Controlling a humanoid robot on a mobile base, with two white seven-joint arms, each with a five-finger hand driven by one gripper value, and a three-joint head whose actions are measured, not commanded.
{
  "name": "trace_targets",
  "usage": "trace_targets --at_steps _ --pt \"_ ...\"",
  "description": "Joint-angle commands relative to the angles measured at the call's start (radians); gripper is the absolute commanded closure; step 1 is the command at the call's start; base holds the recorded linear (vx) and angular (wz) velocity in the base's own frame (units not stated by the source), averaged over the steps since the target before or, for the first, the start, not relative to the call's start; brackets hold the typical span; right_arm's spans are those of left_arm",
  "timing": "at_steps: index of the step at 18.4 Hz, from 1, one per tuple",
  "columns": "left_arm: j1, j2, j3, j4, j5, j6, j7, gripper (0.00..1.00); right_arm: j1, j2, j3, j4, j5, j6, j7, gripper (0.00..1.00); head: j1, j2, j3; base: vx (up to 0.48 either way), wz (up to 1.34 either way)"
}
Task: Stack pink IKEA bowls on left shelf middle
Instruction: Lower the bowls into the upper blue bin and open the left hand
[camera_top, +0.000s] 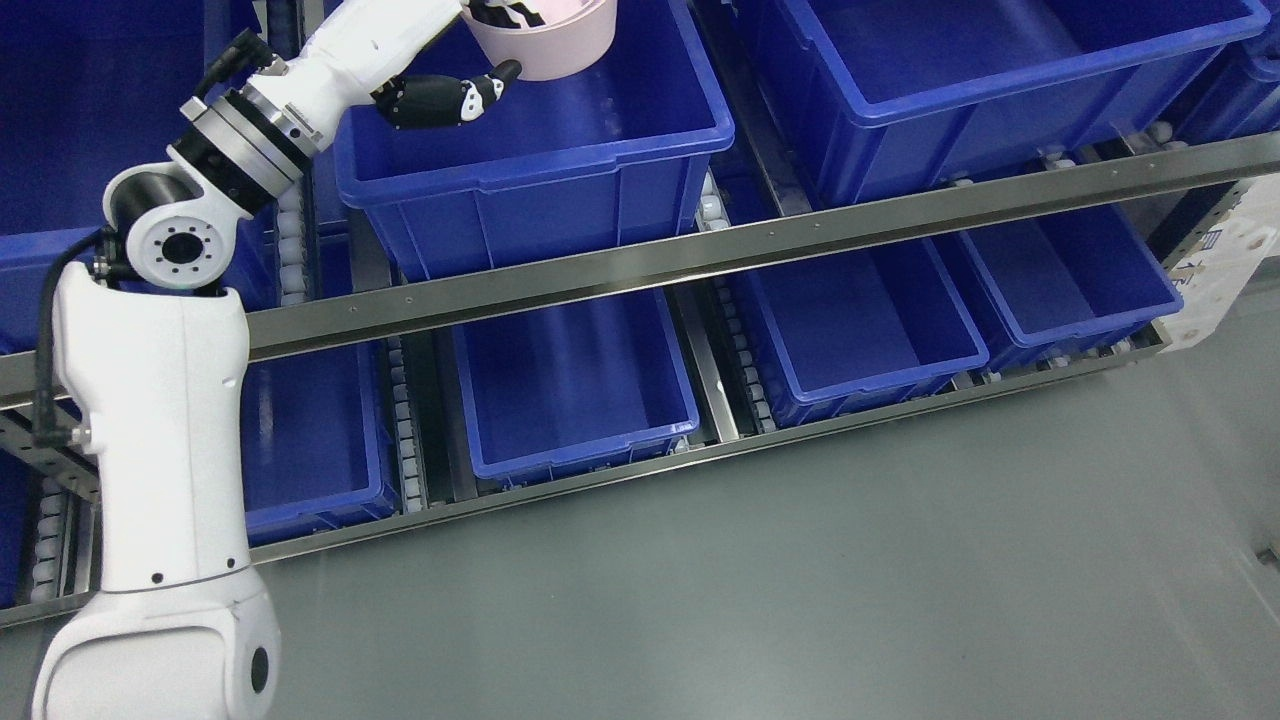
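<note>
Pink and round, the bowl (545, 42) sits at the very top of the picture, partly cut off by the edge. It is over the back part of a big blue bin (560, 150) on the upper shelf. The left hand (470, 60) holds the bowl. Dark fingers (505, 14) reach down inside it, and the black thumb (470, 98) presses on the outside of its wall, so the bowl's side is pinched between them. The bowl looks like it is held a little above the bin floor, but the view is cut off there, so this is hard to be sure of.

The white left arm (160, 430) comes up from the lower left corner, bends at a round joint, and reaches up and to the right, to the bowl.

A long shiny metal rail (800, 235) runs across the front of the upper shelf. Another blue bin (1000, 80) sits to the right of the first one. Under the rail, on the lower shelf, more blue bins (575, 385) stand in a row. The floor (800, 580) in front of the shelves is grey and smooth.
</note>
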Motion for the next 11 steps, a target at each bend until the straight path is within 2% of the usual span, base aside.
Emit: trace_targets --at_steps 1,5,11 --pt "-0.099 0.085 -0.027 0.366 -0.032 0.001 0.054 0.95 0.029 -0.017 -0.012 -0.034 0.000 0.003 0.001 0.00 0.0000 0.000 0.000 0.012 0.00" --pt "-0.156 0.085 -0.035 0.505 -0.037 0.001 0.091 0.95 0.029 -0.017 -0.012 -0.034 0.000 0.003 0.001 0.00 0.0000 0.000 0.000 0.017 0.01" --pt "-0.163 0.063 -0.094 0.582 -0.037 0.010 0.110 0.94 0.029 -0.017 -0.012 -0.034 0.000 0.003 0.001 0.00 0.0000 -0.002 0.000 -0.026 0.03"
